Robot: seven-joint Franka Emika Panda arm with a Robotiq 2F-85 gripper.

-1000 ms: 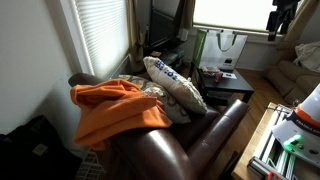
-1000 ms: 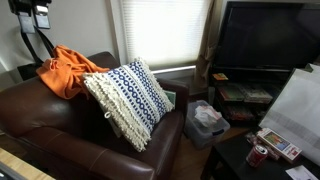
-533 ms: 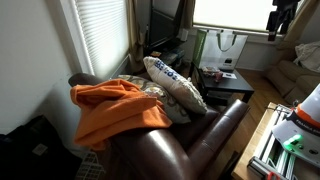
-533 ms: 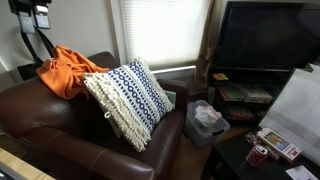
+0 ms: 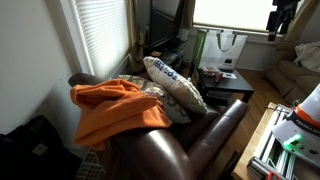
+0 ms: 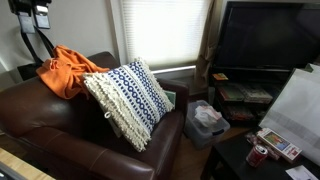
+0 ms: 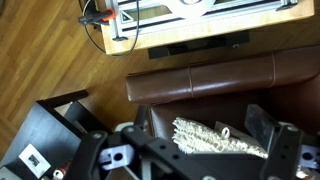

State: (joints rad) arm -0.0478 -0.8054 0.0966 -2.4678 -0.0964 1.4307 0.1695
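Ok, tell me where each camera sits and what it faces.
Exterior view: beside the armchair, looking over the blanket toward the TV; arm partly visible.
Exterior view: before the armchair, facing pillow and window; arm partly visible.
Wrist view: overhead, looking down on armchair and pillow; open jaws show.
All share armchair and pillow.

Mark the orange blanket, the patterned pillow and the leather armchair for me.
orange blanket [image 5: 118,112], in an exterior view, middle of the draped heap.
patterned pillow [image 6: 128,100], in an exterior view, centre of its patterned face.
leather armchair [image 6: 45,120], in an exterior view, bare leather beside the pillow.
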